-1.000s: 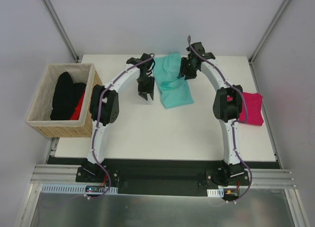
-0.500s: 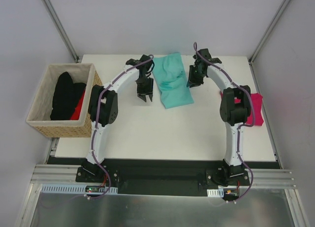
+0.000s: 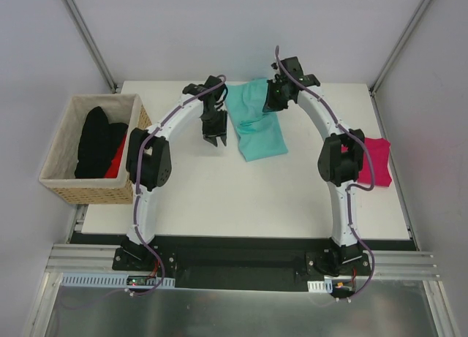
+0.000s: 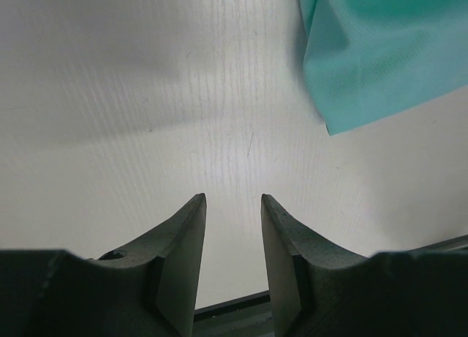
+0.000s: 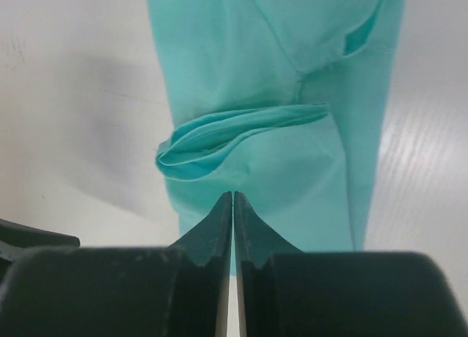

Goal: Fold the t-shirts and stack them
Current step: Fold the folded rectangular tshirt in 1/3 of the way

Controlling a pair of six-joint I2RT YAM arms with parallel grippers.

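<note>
**A:** What has changed in the last second?

**B:** Very little on the left. The left gripper (image 3: 217, 141) hangs over bare table (image 3: 234, 198), just left of the teal t-shirt (image 3: 256, 129). Its fingers are parted with nothing between them, as before. The right gripper (image 3: 272, 103) is the one that moved. Half a second ago it stood off the shirt's right side with its fingers apart. Now it is back over the far right part of the shirt, and the fingers have closed almost tip to tip.

**A:** Closed on cloth?

**B:** The tips hang in the air well above the teal cloth, and no layer is caught. I read it as closing on air, not taking hold for another fold. The shirt lies as a long band, not yet a compact square.

**A:** What about edges and room?

**B:** The basket (image 3: 55, 183) sits at the table's left edge with the black t-shirts (image 3: 95, 143) inside. The teal shirt lies in the far middle, its top close to the far edge. In front of it, open table runs down to the arm bases, so a fold towards the near side has space. The magenta t-shirt (image 3: 376, 161) lies folded near the right edge, partly behind the right arm. Stacking would probably mean carrying the teal shirt over there.
</note>
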